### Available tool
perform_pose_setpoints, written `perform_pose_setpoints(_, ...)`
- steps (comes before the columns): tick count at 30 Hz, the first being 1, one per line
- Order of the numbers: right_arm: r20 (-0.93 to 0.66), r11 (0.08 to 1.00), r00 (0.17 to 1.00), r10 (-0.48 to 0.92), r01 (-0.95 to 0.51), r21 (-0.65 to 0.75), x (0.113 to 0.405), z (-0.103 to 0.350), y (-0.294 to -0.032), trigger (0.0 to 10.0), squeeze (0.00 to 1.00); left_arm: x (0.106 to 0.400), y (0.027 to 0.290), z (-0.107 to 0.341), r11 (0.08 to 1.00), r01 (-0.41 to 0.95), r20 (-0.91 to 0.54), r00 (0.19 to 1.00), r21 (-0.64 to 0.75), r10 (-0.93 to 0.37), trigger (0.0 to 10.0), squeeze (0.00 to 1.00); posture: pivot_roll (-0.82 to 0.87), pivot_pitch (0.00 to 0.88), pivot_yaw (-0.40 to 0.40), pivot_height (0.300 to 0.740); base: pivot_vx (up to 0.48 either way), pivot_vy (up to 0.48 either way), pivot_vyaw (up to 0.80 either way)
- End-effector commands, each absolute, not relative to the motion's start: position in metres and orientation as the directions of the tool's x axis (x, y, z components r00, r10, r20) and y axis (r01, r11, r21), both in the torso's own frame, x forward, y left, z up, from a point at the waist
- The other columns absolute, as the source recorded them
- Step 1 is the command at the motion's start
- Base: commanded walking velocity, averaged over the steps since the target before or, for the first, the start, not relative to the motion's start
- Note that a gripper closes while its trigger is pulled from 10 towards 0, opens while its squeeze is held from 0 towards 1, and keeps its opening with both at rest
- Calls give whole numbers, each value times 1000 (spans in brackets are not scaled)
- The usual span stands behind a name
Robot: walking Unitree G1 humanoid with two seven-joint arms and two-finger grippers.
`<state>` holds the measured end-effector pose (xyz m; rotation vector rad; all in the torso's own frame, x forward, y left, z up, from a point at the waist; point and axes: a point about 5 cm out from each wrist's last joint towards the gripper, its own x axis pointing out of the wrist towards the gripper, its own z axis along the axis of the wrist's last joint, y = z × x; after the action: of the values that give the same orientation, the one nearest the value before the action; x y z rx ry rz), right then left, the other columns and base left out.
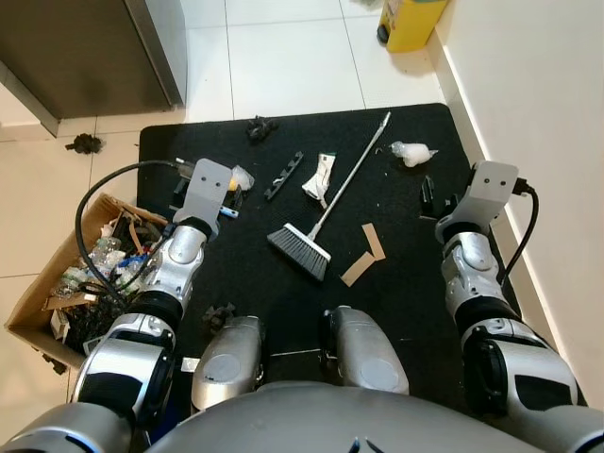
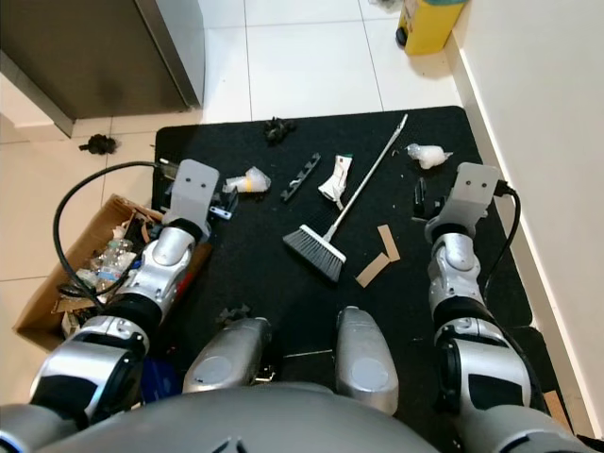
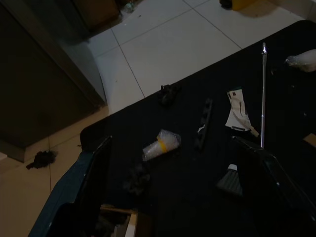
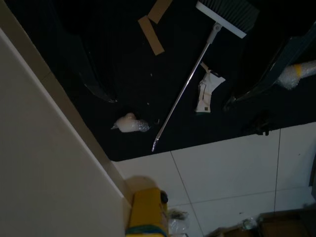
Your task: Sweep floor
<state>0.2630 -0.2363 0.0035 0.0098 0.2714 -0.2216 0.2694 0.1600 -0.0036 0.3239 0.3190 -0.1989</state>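
While hovering over the black mat (image 1: 406,274), both open and empty: left gripper (image 3: 173,192) beside the cardboard box (image 1: 57,283), right gripper (image 4: 192,69) near the wall (image 1: 538,113). Between them, flat on the mat: broom (image 1: 326,212), among scattered litter.

Yellow bin (image 1: 411,21): no legible text.
Carton (image 1: 319,176) on mat (image 1: 415,274): print too small to read.
Box (image 1: 42,300) contents: labels unreadable.
Readable text overall: none.
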Motion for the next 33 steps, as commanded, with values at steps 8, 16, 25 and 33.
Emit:
perform_pose_setpoints(8, -270, 980, 942, -198, 196, -36, 263, 2, -237, 10000, 0, 269, 153, -8, 918, 243, -330, 935, 315, -134, 10000, 0, 56, 0, -39, 740, 0, 0, 0)
perform_pose_setpoints(16, -322, 988, 937, -139, 154, 21, 262, -5, -232, 10000, 0, 265, 157, -11, 916, 245, -338, 932, 318, -132, 10000, 0, 42, 0, -13, 740, 0, 0, 0)
perform_pose_setpoints(25, -326, 993, 939, -114, 121, 4, 262, -5, -232, 10000, 0, 265, 156, -12, 922, 237, -340, 932, 306, -127, 10000, 0, 54, 0, -32, 740, 0, 0, 0)
perform_pose_setpoints(33, -322, 993, 940, -111, 121, 12, 262, -5, -234, 10000, 0, 266, 154, -12, 923, 247, -338, 931, 294, -141, 10000, 0, 41, 0, -16, 740, 0, 0, 0)
